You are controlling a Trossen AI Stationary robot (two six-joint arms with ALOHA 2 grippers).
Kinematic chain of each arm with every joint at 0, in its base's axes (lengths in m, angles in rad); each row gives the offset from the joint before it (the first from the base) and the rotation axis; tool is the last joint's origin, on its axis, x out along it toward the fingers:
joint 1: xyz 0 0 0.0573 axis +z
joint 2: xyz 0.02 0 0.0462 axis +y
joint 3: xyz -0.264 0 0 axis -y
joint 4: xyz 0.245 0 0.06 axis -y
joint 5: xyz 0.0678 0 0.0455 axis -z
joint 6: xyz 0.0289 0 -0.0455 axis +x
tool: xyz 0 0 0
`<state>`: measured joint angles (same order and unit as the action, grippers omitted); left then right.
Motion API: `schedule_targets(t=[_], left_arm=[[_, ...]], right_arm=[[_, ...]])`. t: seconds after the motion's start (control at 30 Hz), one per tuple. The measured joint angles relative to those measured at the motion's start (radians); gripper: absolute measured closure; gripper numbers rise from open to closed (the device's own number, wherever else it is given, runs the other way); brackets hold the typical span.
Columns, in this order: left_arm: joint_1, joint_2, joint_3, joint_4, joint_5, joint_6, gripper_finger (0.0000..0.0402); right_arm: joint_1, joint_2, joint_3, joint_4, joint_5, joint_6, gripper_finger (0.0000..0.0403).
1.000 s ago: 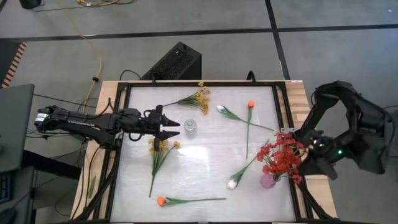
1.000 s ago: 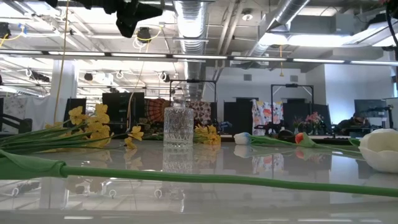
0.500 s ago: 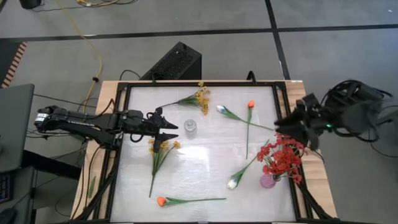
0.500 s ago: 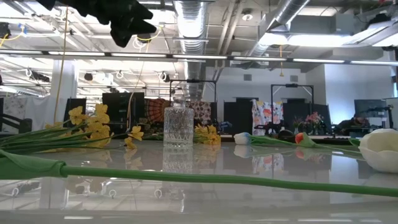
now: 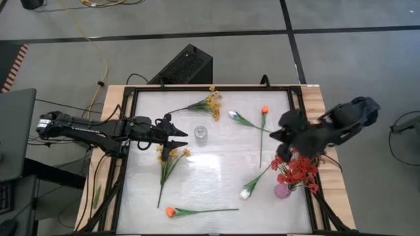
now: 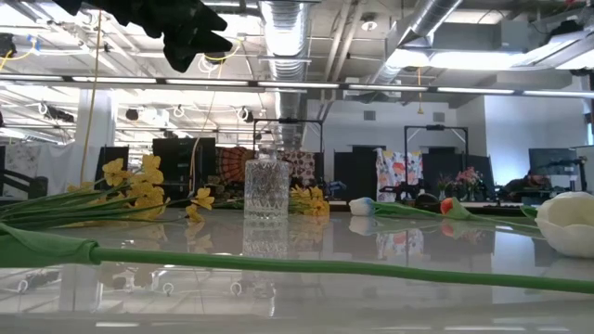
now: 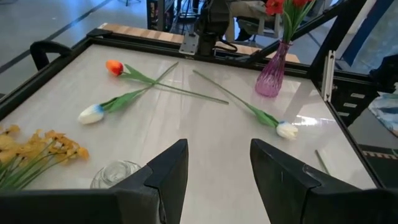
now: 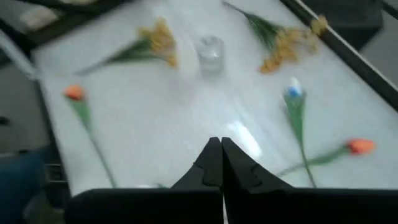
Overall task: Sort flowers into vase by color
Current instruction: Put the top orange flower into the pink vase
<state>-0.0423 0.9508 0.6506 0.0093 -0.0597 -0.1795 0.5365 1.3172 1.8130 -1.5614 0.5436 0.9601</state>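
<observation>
High view: the left hand sits left of centre over the white tabletop, its two fingers spread apart and holding nothing, just left of the clear glass vase. The left wrist view confirms the wide gap between those fingers, with the glass vase low in the frame beside them. The right hand hangs at the right of the frame above the red blossom spray, which stands in a purple vase at the lower right edge of the tabletop. In the right wrist view its fingers are pressed together with nothing between them.

The other flowers lie flat on the tabletop. One yellow blossom spray is at upper centre and another lies just below the left hand. An orange tulip bud lies at the upper right, its stem running down the frame. A second orange tulip bud lies at lower left. A white tulip bud rests between the upper yellow spray and the upper orange bud, and another white tulip bud lies just left of the purple vase.
</observation>
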Motion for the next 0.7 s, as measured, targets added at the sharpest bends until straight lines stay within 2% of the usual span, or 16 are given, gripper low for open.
schedule_targets(t=[0.13, 0.3, 0.7], left_arm=[[-0.018, 0.0, 0.0, -0.006, 0.0, 0.0, 0.0239], [-0.043, 0.0, 0.0, -0.031, 0.0, 0.004, 0.0239], [-0.083, 0.0, 0.0, -0.045, 0.0, 0.011, 0.0239]], right_arm=[[0.031, 0.068, 0.0, -0.009, -0.02, 0.041, 0.0374], [0.114, 0.126, -0.027, -0.009, 0.02, 0.113, 0.0387], [0.223, 0.116, -0.251, 0.034, 0.036, 0.496, 0.0384]])
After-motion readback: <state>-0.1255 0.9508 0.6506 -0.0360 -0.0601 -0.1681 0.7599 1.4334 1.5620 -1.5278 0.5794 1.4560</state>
